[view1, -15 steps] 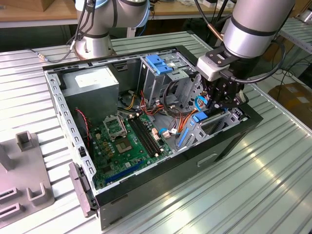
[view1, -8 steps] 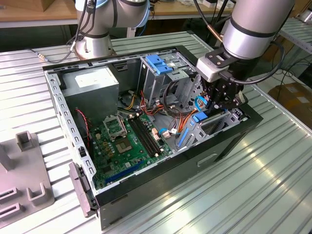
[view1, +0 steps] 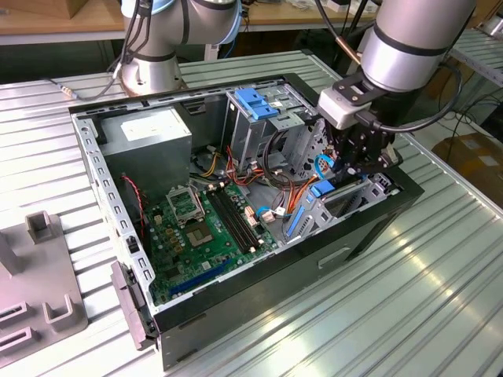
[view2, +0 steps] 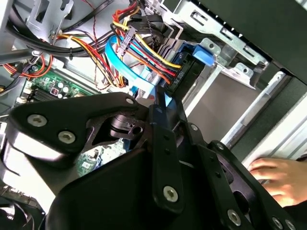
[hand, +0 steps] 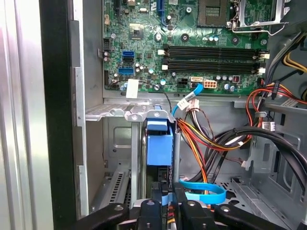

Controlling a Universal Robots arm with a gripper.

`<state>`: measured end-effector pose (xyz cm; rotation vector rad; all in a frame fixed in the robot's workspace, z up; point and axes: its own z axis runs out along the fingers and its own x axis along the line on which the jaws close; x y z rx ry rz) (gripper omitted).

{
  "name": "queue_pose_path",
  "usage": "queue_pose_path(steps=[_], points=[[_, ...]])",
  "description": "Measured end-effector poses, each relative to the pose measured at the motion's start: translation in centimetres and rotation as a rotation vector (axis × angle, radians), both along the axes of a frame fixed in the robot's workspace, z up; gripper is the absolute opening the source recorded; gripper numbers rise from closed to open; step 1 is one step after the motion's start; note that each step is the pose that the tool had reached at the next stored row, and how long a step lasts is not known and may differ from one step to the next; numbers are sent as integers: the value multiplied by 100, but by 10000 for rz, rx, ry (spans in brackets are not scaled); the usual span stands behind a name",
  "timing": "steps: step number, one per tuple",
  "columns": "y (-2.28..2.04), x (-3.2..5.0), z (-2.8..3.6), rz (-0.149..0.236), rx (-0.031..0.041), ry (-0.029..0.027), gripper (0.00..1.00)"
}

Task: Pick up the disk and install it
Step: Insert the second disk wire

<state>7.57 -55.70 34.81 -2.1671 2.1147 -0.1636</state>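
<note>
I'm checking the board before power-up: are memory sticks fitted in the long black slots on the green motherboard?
No. In the first wrist view the long black slots on the green motherboard lie empty, their channels open.

The exterior view looked down at an angle from above, taking in the whole open computer case (view1: 236, 212) on the slatted table (view1: 440, 267). Both wrist views sat way closer, inside the case. They shared the orange and yellow cable bundle (hand: 201, 136) and the green motherboard (hand: 192, 43), each past the black gripper (hand: 168, 213).
</note>
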Motion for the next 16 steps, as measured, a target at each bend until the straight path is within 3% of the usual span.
queue_pose_path(steps=[2,6,7,16], points=[[0,0,34,0,-1,0,24],[0,0,35,1,1,0,22],[0,0,36,0,0,1,10],[0,0,39,0,0,0,10]])
